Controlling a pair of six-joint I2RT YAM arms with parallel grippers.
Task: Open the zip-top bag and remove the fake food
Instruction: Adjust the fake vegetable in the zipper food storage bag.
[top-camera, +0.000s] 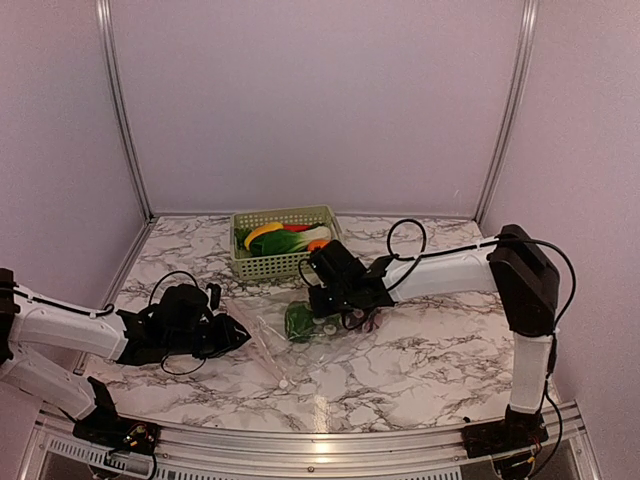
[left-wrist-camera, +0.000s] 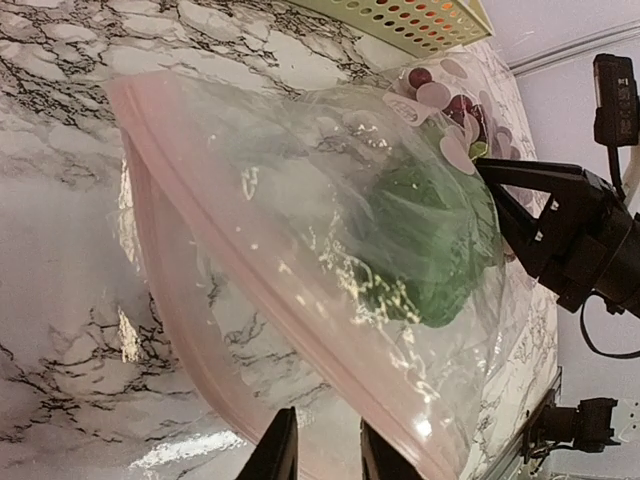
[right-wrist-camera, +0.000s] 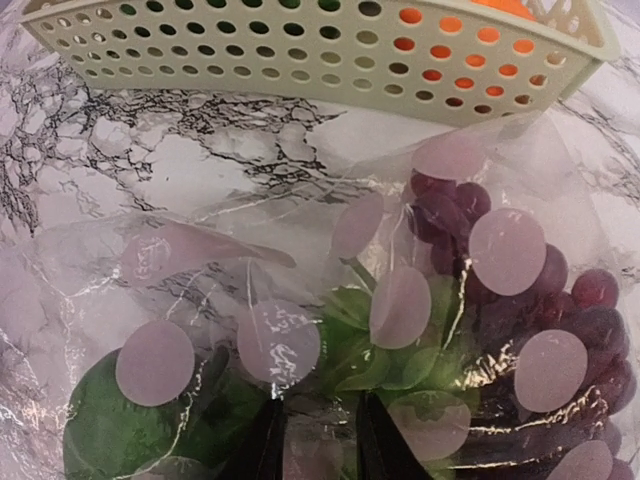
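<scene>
Zip-top bag (top-camera: 283, 338) lies on the marble table (top-camera: 430, 370), between my two grippers and just in front of the pale green basket (top-camera: 285, 264). From overhead I see the left gripper (top-camera: 238, 335) at the bag's left end and the right gripper (top-camera: 335, 310) coming down on its far right part, next to the basket.

Through the left wrist camera, the pink zip strip (left-wrist-camera: 250, 270) crosses the view on a diagonal and runs just past the right-hand one of the left fingers (left-wrist-camera: 283, 445). They stand only slightly apart with the strip beside them. They are not clamping it.

Through the right wrist camera, the right fingers (right-wrist-camera: 268, 440) are also parted by a small gap and sit right on top of the clear film. I see nothing clamped between them. Directly under and around those tips, inside the bag, is fake food: a green leafy piece (right-wrist-camera: 110, 430) to one side and a purple grape bunch (right-wrist-camera: 590, 330) to the other. Pale round dots are printed on the film over both.

The basket wall (right-wrist-camera: 300, 50) stands just beyond the bag, and in the overhead view the basket holds yellow, green, red and orange pieces.
</scene>
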